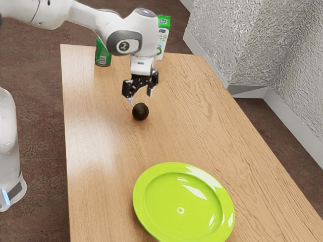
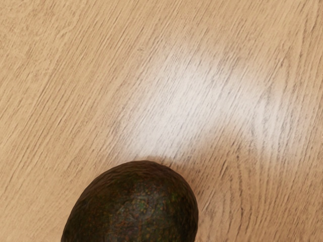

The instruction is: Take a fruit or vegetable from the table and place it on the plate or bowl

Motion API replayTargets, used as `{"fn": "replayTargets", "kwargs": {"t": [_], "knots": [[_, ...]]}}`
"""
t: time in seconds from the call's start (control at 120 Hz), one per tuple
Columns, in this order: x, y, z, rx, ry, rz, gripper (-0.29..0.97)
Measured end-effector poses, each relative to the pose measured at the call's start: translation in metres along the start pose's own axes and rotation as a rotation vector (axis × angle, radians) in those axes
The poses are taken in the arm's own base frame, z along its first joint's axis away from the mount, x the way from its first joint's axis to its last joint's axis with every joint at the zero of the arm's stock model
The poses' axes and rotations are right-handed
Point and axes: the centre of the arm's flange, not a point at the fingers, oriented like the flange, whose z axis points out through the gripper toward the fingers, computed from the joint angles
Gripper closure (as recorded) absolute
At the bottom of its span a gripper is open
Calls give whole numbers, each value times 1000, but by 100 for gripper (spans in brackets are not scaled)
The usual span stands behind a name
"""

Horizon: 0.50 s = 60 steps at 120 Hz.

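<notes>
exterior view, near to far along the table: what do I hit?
green plate → avocado → green can

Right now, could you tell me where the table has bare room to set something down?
The widest free patch lies between the avocado and the plate, reaching the table edge at the exterior view's right. The strip from the can toward the plate is also bare. Crowded: the far end by can and carton, and under the open jaws over the avocado.
</notes>
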Motion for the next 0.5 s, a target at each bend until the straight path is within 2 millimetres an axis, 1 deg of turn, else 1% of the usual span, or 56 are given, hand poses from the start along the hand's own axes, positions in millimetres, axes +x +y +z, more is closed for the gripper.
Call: {"fn": "replayTargets", "kwargs": {"t": [0.092, 0.2, 0.5], "knots": [[-7, 3, 12, -17, 1, 2, 1], [-8, 5, 22, -21, 3, 15, 1], [-4, 0, 37, 7, 30, 33, 1]]}}
